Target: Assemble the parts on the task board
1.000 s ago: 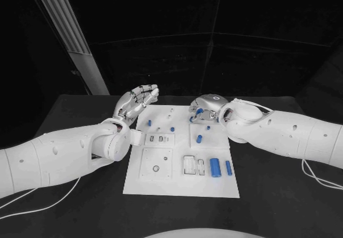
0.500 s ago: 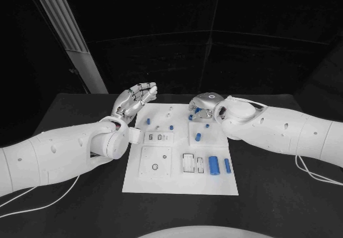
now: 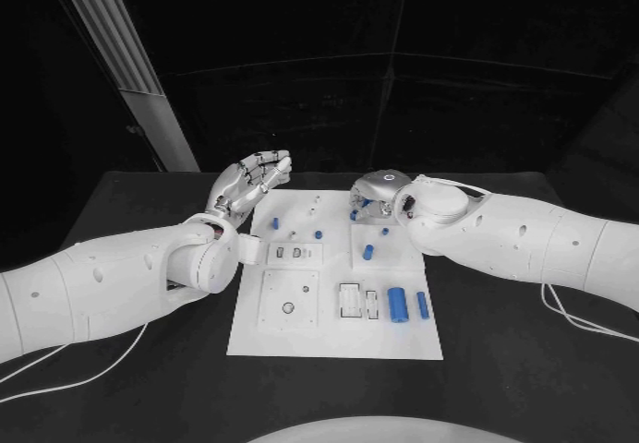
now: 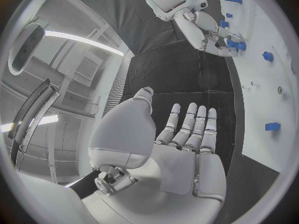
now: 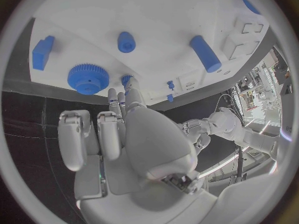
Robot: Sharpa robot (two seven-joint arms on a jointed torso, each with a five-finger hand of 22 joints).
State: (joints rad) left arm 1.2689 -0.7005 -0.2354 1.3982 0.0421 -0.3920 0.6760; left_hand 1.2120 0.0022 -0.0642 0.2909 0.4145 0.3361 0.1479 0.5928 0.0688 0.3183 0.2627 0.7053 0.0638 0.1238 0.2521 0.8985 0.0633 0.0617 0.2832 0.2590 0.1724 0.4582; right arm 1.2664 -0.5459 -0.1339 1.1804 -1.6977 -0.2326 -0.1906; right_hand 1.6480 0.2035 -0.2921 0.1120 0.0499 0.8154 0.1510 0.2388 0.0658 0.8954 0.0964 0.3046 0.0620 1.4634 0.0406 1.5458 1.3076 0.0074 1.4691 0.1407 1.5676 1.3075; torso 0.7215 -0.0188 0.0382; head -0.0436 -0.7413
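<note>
Black table (image 3: 533, 369) carries white task board (image 3: 333, 341) at centre; thin white cables (image 3: 586, 328) along both sides.

We log the task board (image 3: 333, 341) mid-table (image 3: 533, 388). On its near right: two cylinders (image 3: 397, 304) side by side. At its far edge: left hand (image 3: 253, 185) at the left corner, right hand (image 3: 377, 191) at the right.

Dim, nearly colourless head view: the white task board (image 3: 333, 332) stands out sharply against black surroundings. Wrist views bend straight edges; bright ceiling strips glare at the left wrist view's upper left.
</note>
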